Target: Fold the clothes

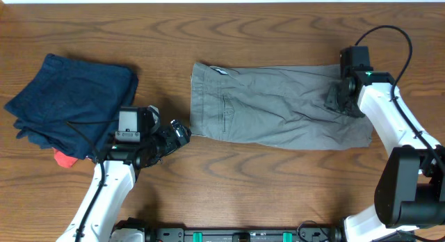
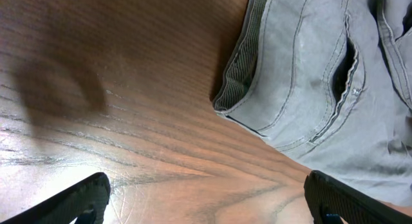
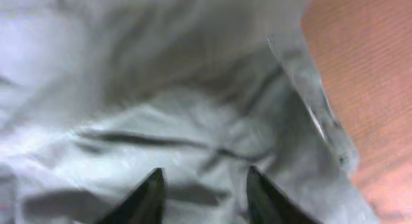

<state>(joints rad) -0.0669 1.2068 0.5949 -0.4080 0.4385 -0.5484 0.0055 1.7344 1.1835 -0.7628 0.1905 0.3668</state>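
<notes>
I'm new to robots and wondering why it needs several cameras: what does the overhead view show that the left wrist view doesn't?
Only overhead: the whole grey shorts, the folded navy garment, the small red cloth peeking out beside it, and the right gripper over the shorts' leg end. Only left wrist: the ribbed waistband corner and a pocket slit close up, with the fingers of the left gripper spread over bare wood. Both: the shorts on the wooden table.
</notes>
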